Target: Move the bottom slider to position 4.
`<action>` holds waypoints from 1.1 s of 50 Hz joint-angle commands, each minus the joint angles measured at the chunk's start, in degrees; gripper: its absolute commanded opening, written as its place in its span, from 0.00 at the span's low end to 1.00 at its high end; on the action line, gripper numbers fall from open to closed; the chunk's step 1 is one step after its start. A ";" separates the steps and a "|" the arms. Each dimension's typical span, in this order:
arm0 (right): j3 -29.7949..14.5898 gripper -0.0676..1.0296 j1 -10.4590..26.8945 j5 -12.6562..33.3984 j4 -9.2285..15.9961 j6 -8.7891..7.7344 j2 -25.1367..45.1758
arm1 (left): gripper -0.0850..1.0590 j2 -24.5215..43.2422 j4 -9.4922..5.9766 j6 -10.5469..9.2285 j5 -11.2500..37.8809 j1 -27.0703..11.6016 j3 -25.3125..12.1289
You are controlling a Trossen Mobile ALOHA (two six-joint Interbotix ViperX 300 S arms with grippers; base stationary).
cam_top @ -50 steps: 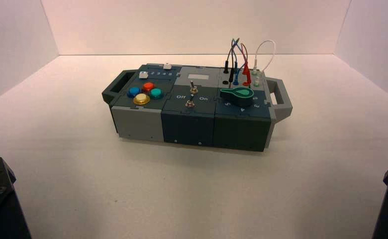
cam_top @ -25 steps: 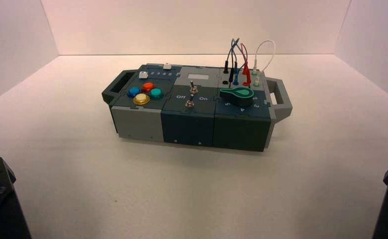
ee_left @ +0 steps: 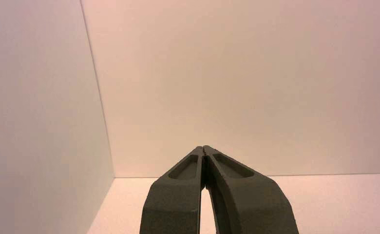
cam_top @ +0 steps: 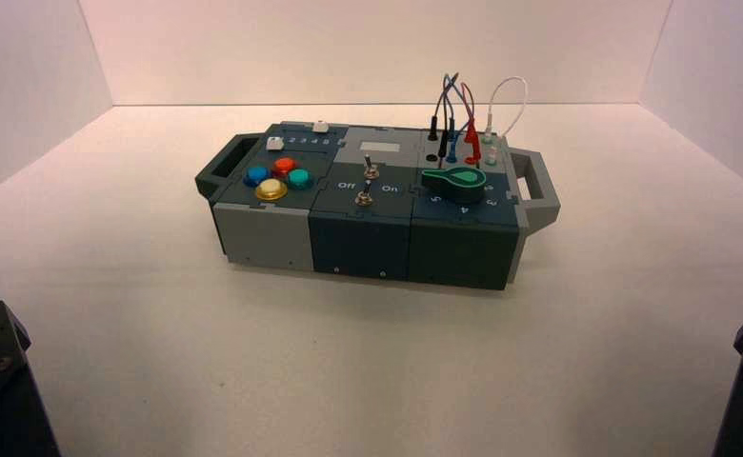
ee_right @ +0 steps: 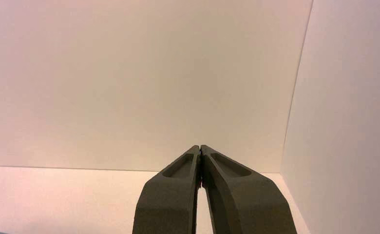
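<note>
your left gripper (ee_left: 203, 147) and right gripper (ee_right: 200, 147) are both parked at the near side, well apart from the box (cam_top: 368, 238), each with its fingertips together on nothing. the bottom slider (cam_top: 274, 144), a small white knob, sits on the box's left part, behind the red button (cam_top: 284, 166) and blue button (cam_top: 257, 176). a low or wide approach by your left arm could press a button, and a hurried reach could catch the upper slider (cam_top: 320, 127) instead; pushing down too hard might shift the box. only the high view shows the sliders and buttons; the wrist views show the closed fingertips, which the high view leaves out.
</note>
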 commanded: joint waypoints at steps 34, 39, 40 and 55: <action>-2.11 0.04 0.09 1.05 0.09 -0.18 1.67 | 0.05 1.32 0.09 0.18 -0.35 -0.09 -1.58; -2.11 0.04 0.09 1.32 0.18 -0.18 1.76 | 0.05 1.41 0.09 0.18 -0.26 -0.09 -1.58; -2.11 0.04 0.09 1.41 0.18 -0.18 1.85 | 0.05 1.49 0.09 0.18 -0.26 -0.09 -1.67; -5.27 0.04 3.43 7.29 0.09 -0.35 8.96 | 0.05 7.21 0.09 0.26 2.29 -2.29 -2.99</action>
